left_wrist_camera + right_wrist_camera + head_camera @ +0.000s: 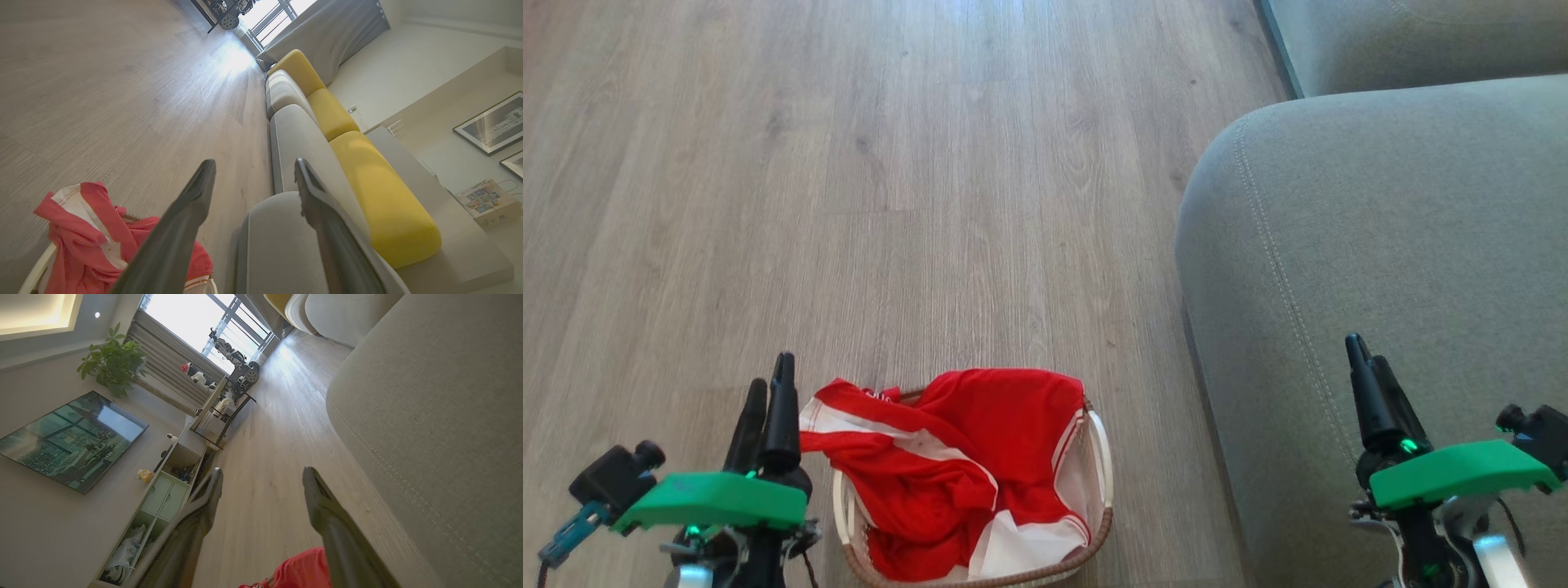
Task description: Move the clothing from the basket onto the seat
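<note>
Red clothing [956, 465] with white stripes is heaped in the cream basket [1104, 523], which stands on the floor at the bottom centre of the head view; one fold spills over its left rim. The grey-green seat [1380, 245] rises to the right of the basket. My left gripper [768, 388] hangs just left of the basket, open and empty. My right gripper [1368, 351] hovers over the seat, open and empty. In the left wrist view the clothing [94, 245] lies lower left of my open gripper [253, 171]. The right wrist view shows my open gripper [261, 477] and a red patch of clothing [302, 571].
Wood-look floor [890, 180] stretches ahead of the basket. A second grey cushion [1405, 37] lies beyond the seat. Yellow back cushions [380, 196] line the sofa. A low cabinet [163, 498] and a dark screen [73, 441] stand along the opposite wall.
</note>
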